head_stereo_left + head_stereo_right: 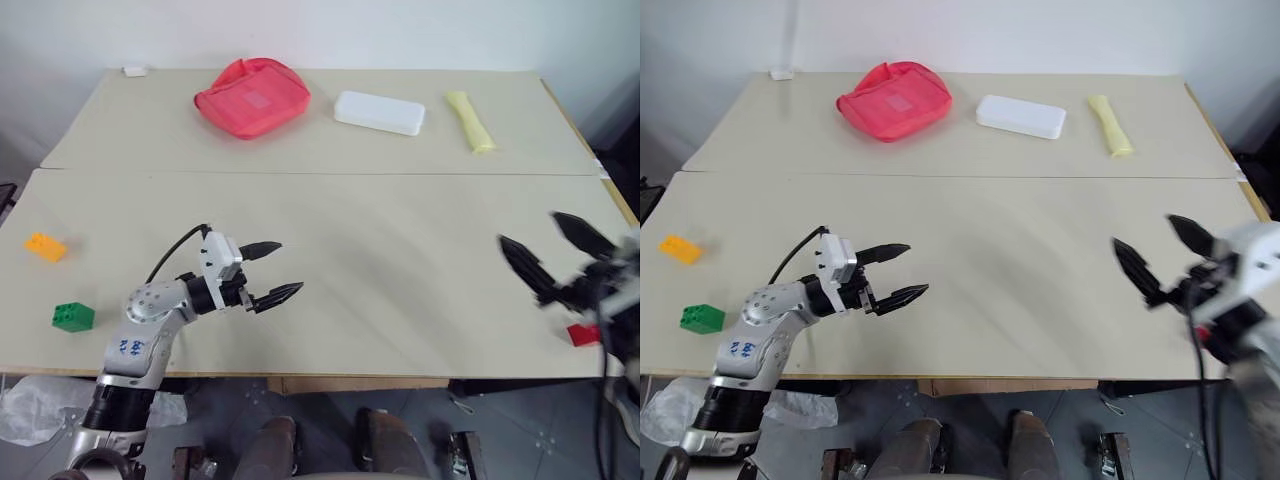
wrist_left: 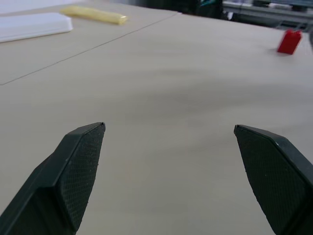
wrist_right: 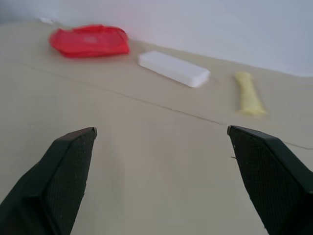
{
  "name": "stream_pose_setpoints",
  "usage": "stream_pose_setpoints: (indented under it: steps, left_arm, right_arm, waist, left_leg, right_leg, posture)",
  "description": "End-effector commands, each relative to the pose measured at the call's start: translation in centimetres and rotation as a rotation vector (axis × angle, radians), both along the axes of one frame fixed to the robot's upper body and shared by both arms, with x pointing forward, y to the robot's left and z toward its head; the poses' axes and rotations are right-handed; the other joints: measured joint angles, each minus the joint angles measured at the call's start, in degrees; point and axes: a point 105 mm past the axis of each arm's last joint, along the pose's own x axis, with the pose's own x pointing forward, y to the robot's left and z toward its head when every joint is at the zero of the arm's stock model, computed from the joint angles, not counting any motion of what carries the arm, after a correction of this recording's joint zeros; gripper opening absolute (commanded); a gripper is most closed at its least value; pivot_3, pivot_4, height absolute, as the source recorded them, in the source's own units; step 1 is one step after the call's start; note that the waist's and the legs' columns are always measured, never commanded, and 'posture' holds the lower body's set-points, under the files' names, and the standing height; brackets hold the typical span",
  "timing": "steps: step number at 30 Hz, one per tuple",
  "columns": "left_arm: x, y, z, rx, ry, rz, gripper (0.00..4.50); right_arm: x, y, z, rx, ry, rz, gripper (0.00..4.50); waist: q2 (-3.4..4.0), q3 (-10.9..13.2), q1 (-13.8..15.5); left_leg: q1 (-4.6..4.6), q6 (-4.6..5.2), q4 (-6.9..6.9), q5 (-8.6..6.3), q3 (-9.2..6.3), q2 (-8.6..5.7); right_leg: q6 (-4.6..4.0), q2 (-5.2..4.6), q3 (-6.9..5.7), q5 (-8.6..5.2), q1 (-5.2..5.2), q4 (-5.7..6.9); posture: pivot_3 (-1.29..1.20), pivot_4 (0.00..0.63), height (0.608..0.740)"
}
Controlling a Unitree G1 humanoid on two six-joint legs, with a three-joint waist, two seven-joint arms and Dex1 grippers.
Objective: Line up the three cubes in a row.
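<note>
We see the left claw (image 1: 275, 271) wide and holding nothing above the counter (image 1: 400, 260), and the right claw (image 1: 555, 250) wide and holding nothing too. The orange-yellow brick (image 1: 46, 246) and green brick (image 1: 73, 316) sit near the counter's left edge. The red brick (image 1: 582, 334) sits far off at the right edge, just below the right claw.

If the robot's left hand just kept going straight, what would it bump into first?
Probably nothing soon: the open left gripper points across bare table. The red cube sits far ahead, slightly off to one side, so it may miss.
</note>
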Motion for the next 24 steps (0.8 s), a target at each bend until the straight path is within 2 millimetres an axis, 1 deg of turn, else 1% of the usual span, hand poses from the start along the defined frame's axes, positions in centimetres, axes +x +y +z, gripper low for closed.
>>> stream_pose_setpoints:
  steps: [1, 2, 3, 5, 7, 9, 11, 15, 17, 19, 21, 22, 24]
  left_arm:
    - [0.2, -1.1, -0.5, 0.028, 0.004, -0.1, 4.49]
    - [0.4, -1.4, -0.3, 0.022, 0.002, -0.109, 4.49]
    - [0.9, -1.8, 0.0, 0.0, -0.018, -0.095, 4.49]
    - [0.8, -2.8, 0.0, 0.0, -0.042, -0.118, 4.49]
    - [0.6, -3.3, -0.2, 0.012, -0.051, -0.138, 4.49]
    - [0.6, -3.4, -0.1, 0.007, -0.057, -0.136, 4.49]
    - [0.5, -3.3, 0.1, 0.002, -0.062, -0.134, 4.49]
    - [0.8, -2.8, 0.6, -0.002, -0.091, -0.099, 4.49]
    - [0.9, -2.7, 0.7, 0.003, -0.105, -0.081, 4.49]
    - [1.0, -2.6, 0.7, 0.008, -0.112, -0.071, 4.49]
    - [1.0, -2.7, 0.7, 0.007, -0.111, -0.07, 4.49]
    - [0.9, -2.7, 0.6, 0.008, -0.102, -0.071, 4.49]
    - [0.5, -2.6, 0.2, 0.014, -0.094, -0.06, 4.49]
  right_arm:
    - [-5.1, -3.2, -0.5, -0.117, 0.102, -0.138, 4.5]
    - [-6.2, -4.3, -0.8, -0.127, 0.121, -0.188, 4.5]
    - [-7.4, -5.9, -1.5, -0.114, 0.148, -0.258, 4.5]
    - [-9.4, -9.0, -3.6, -0.094, 0.204, -0.381, 4.5]
    - [-10.2, -10.7, -4.9, -0.09, 0.224, -0.442, 4.5]
    - [-10.4, -11.8, -5.5, -0.079, 0.227, -0.478, 4.5]
    - [-10.2, -12.1, -5.9, -0.068, 0.237, -0.471, 4.5]
    - [-8.2, -11.7, -6.2, -0.067, 0.286, -0.392, 4.5]
    - [-6.9, -11.9, -6.4, -0.054, 0.33, -0.377, 4.5]
    - [-5.8, -12.2, -6.5, 0.0, 0.361, -0.369, 4.5]
    - [-5.2, -12.1, -6.8, 0.071, 0.389, -0.343, 4.5]
    - [-4.9, -12.2, -7.0, 0.085, 0.413, -0.341, 4.5]
    - [-4.2, -13.1, -7.7, 0.049, 0.456, -0.36, 4.5]
  waist:
    - [0.03, 0.0, 1.0]
    - [-0.02, 0.0, 1.4]
    - [-0.05, 0.0, 1.4]
    - [-0.11, 0.0, 1.1]
    - [-0.21, -0.1, 0.5]
    - [-0.18, -0.1, -0.4]
    - [-0.14, -0.1, -0.8]
    - [-0.02, -0.2, -0.8]
    - [-0.02, -0.2, -0.5]
    - [-0.02, -0.2, -0.3]
    - [-0.03, -0.2, 0.0]
    - [-0.03, -0.2, 0.2]
    - [-0.03, -0.2, 0.3]
  left_leg:
    - [0.01, 0.01, -0.05, 0.01, -0.03, -0.01]
    - [0.03, 0.01, -0.09, 0.0, -0.02, -0.01]
    - [0.01, 0.04, -0.1, 0.01, -0.04, -0.04]
    - [0.02, 0.19, -0.06, -0.02, 0.07, -0.1]
    - [0.11, 0.34, -0.06, -0.06, 0.23, -0.19]
    - [0.17, 0.39, -0.1, -0.09, 0.39, -0.2]
    - [0.22, 0.34, -0.27, -0.06, 0.54, -0.16]
    - [0.26, 0.22, -0.37, 0.02, 0.66, -0.07]
    - [0.27, 0.21, -0.36, 0.05, 0.66, -0.07]
    - [0.25, 0.25, -0.32, 0.06, 0.68, -0.09]
    - [0.23, 0.25, -0.3, 0.07, 0.67, -0.1]
    - [0.21, 0.26, -0.31, 0.07, 0.61, -0.1]
    - [0.15, 0.25, -0.32, 0.08, 0.55, -0.11]
  right_leg:
    - [0.0, 0.0, -0.04, 0.0, 0.01, -0.06]
    - [0.01, 0.06, -0.04, 0.0, 0.03, -0.07]
    - [0.02, 0.07, -0.05, 0.0, 0.04, -0.09]
    - [0.18, 0.01, 0.11, 0.09, 0.09, -0.15]
    - [0.32, -0.07, 0.35, 0.17, 0.14, -0.3]
    - [0.36, -0.11, 0.55, 0.19, 0.12, -0.31]
    - [0.36, -0.1, 0.7, 0.19, -0.01, -0.28]
    - [0.33, -0.04, 0.77, 0.18, -0.11, -0.21]
    - [0.33, -0.04, 0.77, 0.18, -0.1, -0.19]
    - [0.35, -0.06, 0.79, 0.19, -0.1, -0.19]
    - [0.35, -0.06, 0.79, 0.19, -0.1, -0.2]
    - [0.35, -0.07, 0.74, 0.19, -0.11, -0.19]
    - [0.34, -0.07, 0.65, 0.19, -0.12, -0.21]
  posture:
    - [0.0, 0.15, 0.74]
    - [0.0, 0.15, 0.74]
    - [0.0, 0.15, 0.74]
    - [0.0, 0.15, 0.74]
    - [0.0, 0.15, 0.74]
    - [0.0, 0.15, 0.74]
    - [0.0, 0.15, 0.74]
    - [0.0, 0.15, 0.74]
    - [0.0, 0.15, 0.74]
    - [0.0, 0.15, 0.74]
    - [0.0, 0.15, 0.74]
    - [0.0, 0.15, 0.74]
    - [0.0, 0.15, 0.74]
